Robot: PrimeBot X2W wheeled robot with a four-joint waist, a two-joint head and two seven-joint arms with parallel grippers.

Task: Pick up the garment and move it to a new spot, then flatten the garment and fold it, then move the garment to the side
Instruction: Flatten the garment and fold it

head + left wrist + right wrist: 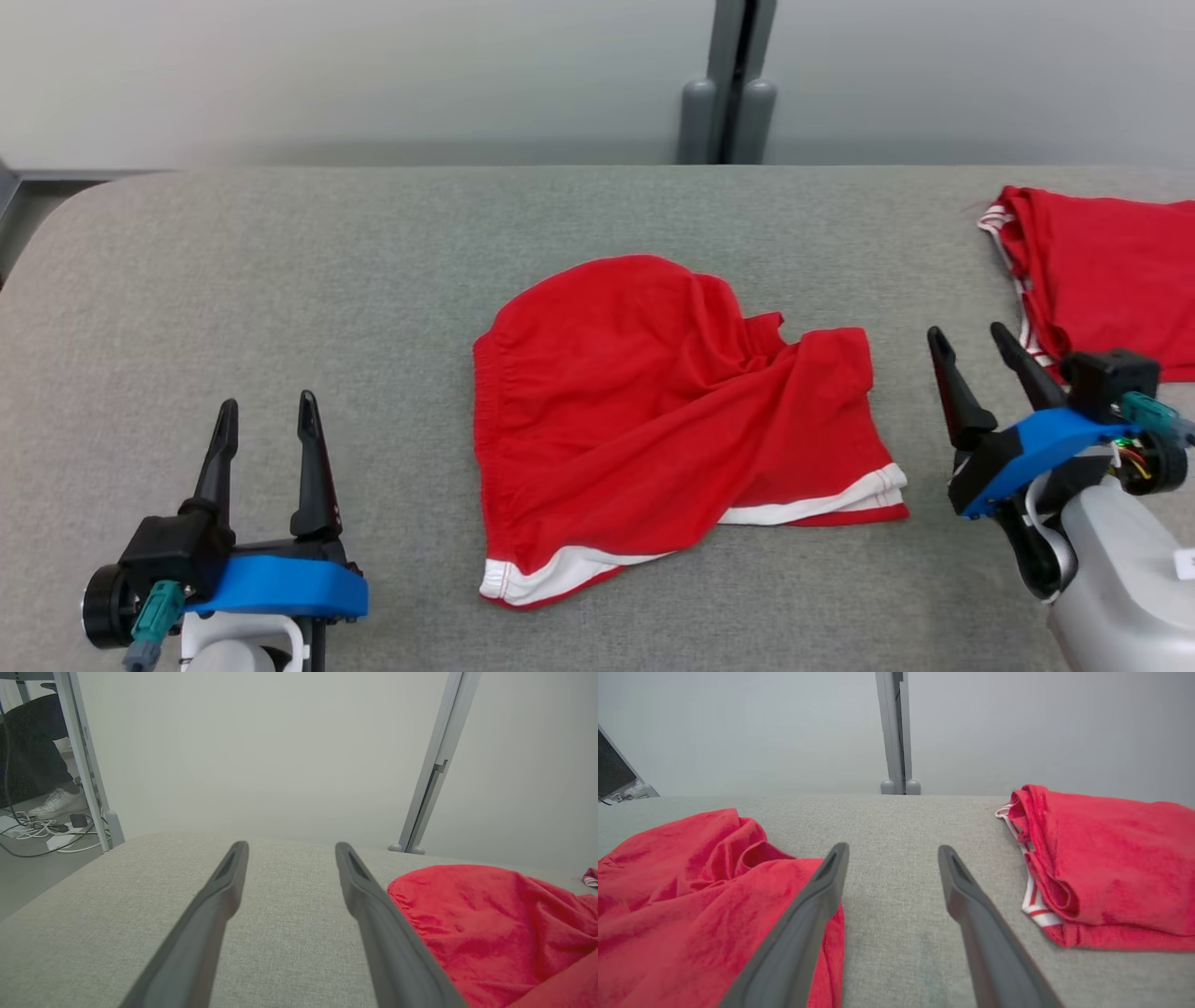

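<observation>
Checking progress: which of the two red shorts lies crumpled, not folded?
The middle red shorts, rumpled with one leg twisted over; the red shorts at the far right lie folded.

The tabletop [280,280] is covered in grey woven cloth, and its corner at about 10 o'clock is rounded. A red garment [653,420] lies rumpled in the middle of it, not spread flat. Its gathered edge faces 9 o'clock, a thick fold runs across it toward 2 o'clock, and white-trimmed hems lie at its 6 and 4 o'clock sides. A second red garment [1111,280] rests toward 2 o'clock, running past the picture's edge, with white striping along its 9 o'clock side. Bare grey cloth separates the two, which lie well apart.
</observation>
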